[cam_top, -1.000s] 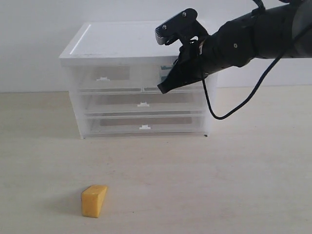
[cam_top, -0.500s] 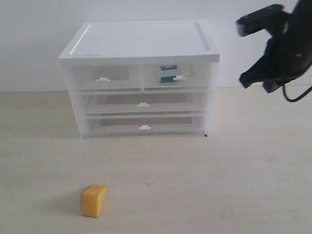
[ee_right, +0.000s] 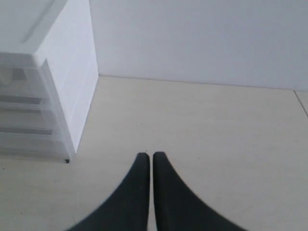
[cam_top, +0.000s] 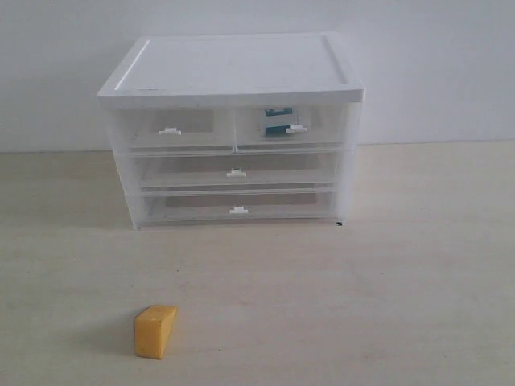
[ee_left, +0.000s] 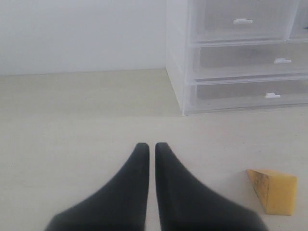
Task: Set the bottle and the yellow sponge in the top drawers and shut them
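Pale table point(cam_top: 386, 281) holds a white cabinet point(cam_top: 233, 72), the bottle point(cam_top: 278, 122) inside its right top drawer point(cam_top: 326, 133) and the yellow sponge point(cam_top: 155, 330) well in front of it, likely light and squashy, best pinched across its flat sides; left pincer point(ee_left: 150, 146) and right pincer point(ee_right: 150, 155) are closed tight, empty.

Cabinet point(cam_top: 233, 76) at tabletop point(cam_top: 402, 281) rear; sponge point(cam_top: 155, 330) in front.
The bottle point(cam_top: 276, 122) lies inside the right top drawer point(cam_top: 322, 129); the left top drawer point(cam_top: 193, 133) adjoins it. The sponge rests well forward of the cabinet, toward its left side.
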Motion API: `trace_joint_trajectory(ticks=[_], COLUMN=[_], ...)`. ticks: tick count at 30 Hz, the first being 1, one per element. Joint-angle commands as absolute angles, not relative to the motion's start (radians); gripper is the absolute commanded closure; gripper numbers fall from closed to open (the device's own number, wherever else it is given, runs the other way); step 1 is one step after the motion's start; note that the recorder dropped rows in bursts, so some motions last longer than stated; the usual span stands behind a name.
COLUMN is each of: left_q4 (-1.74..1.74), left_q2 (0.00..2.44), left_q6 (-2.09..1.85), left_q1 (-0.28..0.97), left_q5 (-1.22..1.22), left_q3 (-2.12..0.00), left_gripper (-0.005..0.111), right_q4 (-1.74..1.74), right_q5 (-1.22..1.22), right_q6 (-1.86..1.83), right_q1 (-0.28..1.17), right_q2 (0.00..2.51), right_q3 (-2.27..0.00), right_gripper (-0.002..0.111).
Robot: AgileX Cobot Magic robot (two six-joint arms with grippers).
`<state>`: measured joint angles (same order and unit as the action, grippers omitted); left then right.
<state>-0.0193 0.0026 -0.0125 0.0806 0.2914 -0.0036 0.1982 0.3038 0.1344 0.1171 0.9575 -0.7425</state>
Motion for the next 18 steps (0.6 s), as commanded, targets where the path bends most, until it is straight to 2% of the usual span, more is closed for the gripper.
trace_joint_trajectory(ticks=[1,4,9,18], left_q4=[-0.026,-0.026,-0.026,-0.026], left_q2=[0.000,0.000,0.000,0.000], left_q6=[-0.018,-0.018,-0.018,-0.018], left_q1=[0.079,0.079,0.079,0.079], left_q5=[0.293,0.293,0.293,0.293], left_q3=[0.000,0.000,0.000,0.000], left_gripper=[0.103,0.103,0.103,0.103], right_q4=[0.204,0.193,0.186,0.186], right_q5=[0.135,0.068,0.130,0.139], right_q6=[0.143,0.151,0.203,0.203], right_q1=[0.109,0.109,0.109,0.109], right_q2=[0.822,0.704,0.476,0.298], right_q3=[-0.585,-0.497,-0.429,-0.431], right_gripper=[0.108,0.108,0.108,0.108])
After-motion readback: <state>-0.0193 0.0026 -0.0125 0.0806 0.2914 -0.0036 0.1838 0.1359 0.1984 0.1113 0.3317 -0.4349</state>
